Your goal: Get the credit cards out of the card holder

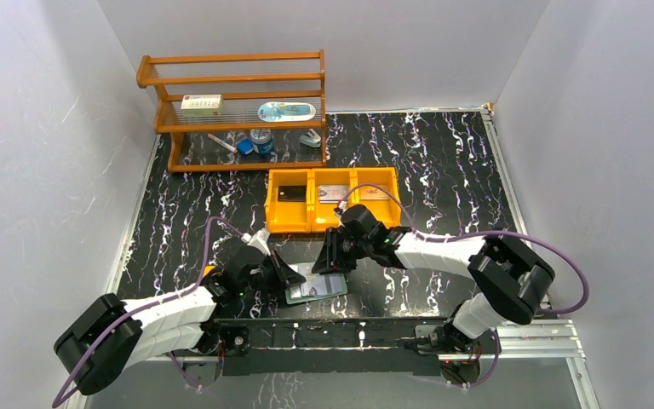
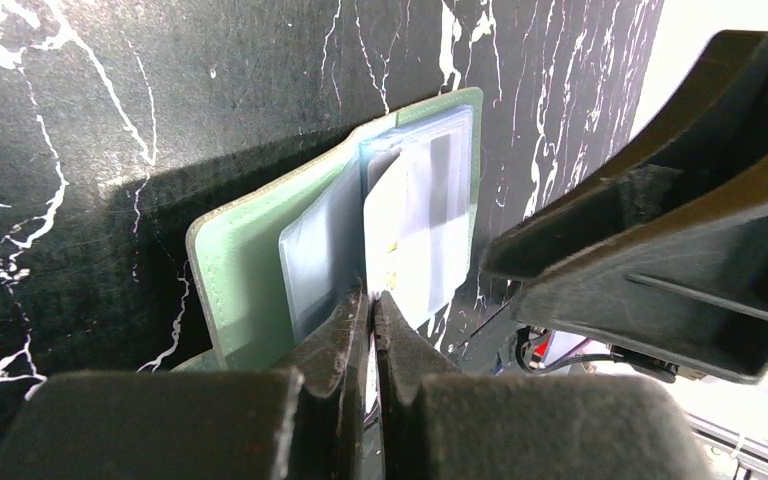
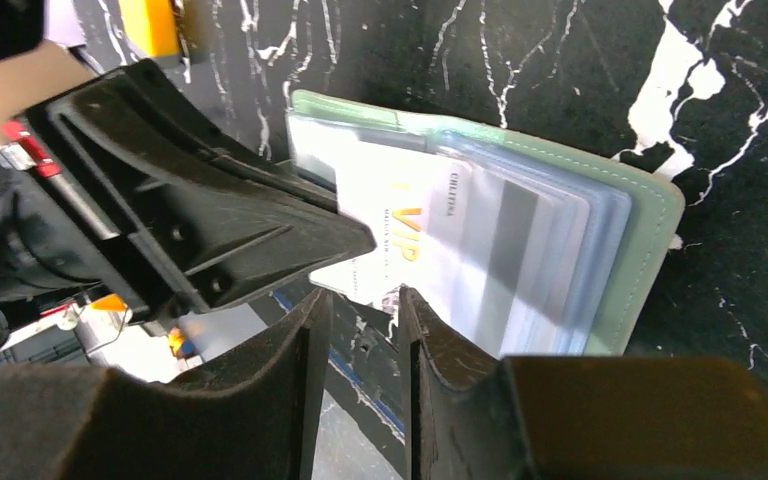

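Open on the black, white-veined marble tabletop (image 1: 443,162), a muted-green two-panel card holder (image 1: 317,288) lies near the front edge between both arms, its pale glossy pockets facing up. A white card (image 3: 400,235) lettered "VIP" in gold sticks out of the pockets; its smaller print is unreadable. The left claw (image 2: 370,300) is pinched together on the white VIP card at the near edge. The right claw (image 3: 365,310) stands slightly parted astride the card's free edge. Bare tabletop lies to the right, and an orange three-compartment plastic tray (image 1: 332,224) sits just behind.
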`<act>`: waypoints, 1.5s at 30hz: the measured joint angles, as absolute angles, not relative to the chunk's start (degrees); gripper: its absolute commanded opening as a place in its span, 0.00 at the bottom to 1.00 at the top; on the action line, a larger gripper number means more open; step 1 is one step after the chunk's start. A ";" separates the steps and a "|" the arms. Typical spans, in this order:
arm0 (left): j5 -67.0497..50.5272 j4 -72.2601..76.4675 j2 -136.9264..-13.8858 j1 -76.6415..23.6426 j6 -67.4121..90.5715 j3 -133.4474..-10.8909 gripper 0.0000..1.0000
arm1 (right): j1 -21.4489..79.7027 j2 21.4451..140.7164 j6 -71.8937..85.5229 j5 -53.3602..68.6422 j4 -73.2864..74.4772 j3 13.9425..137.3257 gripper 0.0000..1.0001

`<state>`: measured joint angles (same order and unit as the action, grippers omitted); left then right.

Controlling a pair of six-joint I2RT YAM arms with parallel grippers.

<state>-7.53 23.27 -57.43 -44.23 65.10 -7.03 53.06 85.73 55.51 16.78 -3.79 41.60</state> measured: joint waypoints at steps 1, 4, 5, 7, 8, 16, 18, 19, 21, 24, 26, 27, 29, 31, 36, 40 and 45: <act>-7.53 23.22 -57.41 -44.23 65.10 -7.03 0.00 | 53.06 86.21 55.51 16.86 -3.99 41.60 0.40; -7.53 23.07 -57.23 -44.23 65.04 -7.03 0.00 | 53.06 88.60 55.64 16.91 -4.23 41.41 0.40; -7.53 23.07 -57.21 -44.23 64.99 -7.03 0.00 | 53.06 89.58 55.68 16.99 -4.43 41.21 0.40; -7.53 23.11 -57.21 -44.23 64.93 -7.03 0.05 | 53.06 91.39 56.14 17.72 -5.50 40.36 0.39; -7.55 23.11 -57.21 -44.23 64.86 -7.03 0.08 | 52.97 92.14 56.73 19.22 -7.03 39.92 0.39; -8.60 24.80 -58.43 -44.10 63.86 -7.03 0.18 | 52.93 93.03 60.18 21.56 -16.75 35.44 0.38; -9.34 26.22 -59.53 -44.07 63.79 -7.03 0.18 | 52.93 93.03 60.93 21.61 -18.28 34.68 0.38; -9.72 26.81 -60.18 -44.07 63.70 -7.03 0.15 | 52.95 93.03 61.28 21.58 -18.76 34.41 0.38; -10.31 27.40 -61.28 -44.07 63.64 -7.03 0.10 | 52.93 93.03 61.73 21.56 -19.70 33.95 0.38; -10.74 26.72 -62.11 -44.07 63.35 -7.42 0.03 | 52.95 93.03 62.17 21.47 -19.94 33.85 0.38; -10.70 25.80 -61.67 -44.03 63.20 -8.14 0.00 | 52.95 92.95 62.41 21.30 -19.86 33.85 0.38; -10.48 24.91 -60.99 -44.03 63.02 -8.62 0.00 | 52.95 92.86 62.46 21.12 -19.77 33.85 0.39; -9.74 22.92 -59.24 -44.05 62.74 -9.13 0.00 | 53.01 92.49 62.48 20.47 -19.33 33.85 0.39; -8.25 20.12 -56.84 -44.03 62.37 -9.19 0.00 | 53.15 91.98 62.41 19.64 -18.50 33.93 0.39; -5.48 13.87 -51.75 -44.03 61.21 -9.39 0.00 | 53.32 88.97 61.06 16.71 -13.63 34.44 0.42; -4.84 10.96 -50.35 -44.03 59.48 -10.57 0.00 | 53.32 86.89 59.42 15.09 -10.70 34.76 0.50; -4.97 8.95 -49.74 -44.03 56.45 -13.47 0.00 | 53.32 83.83 57.23 12.64 -7.66 35.48 0.60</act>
<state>-4.97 8.95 -49.74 -44.03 56.45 -13.47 53.32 83.83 57.23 12.64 -7.66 35.48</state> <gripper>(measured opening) 0.010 0.555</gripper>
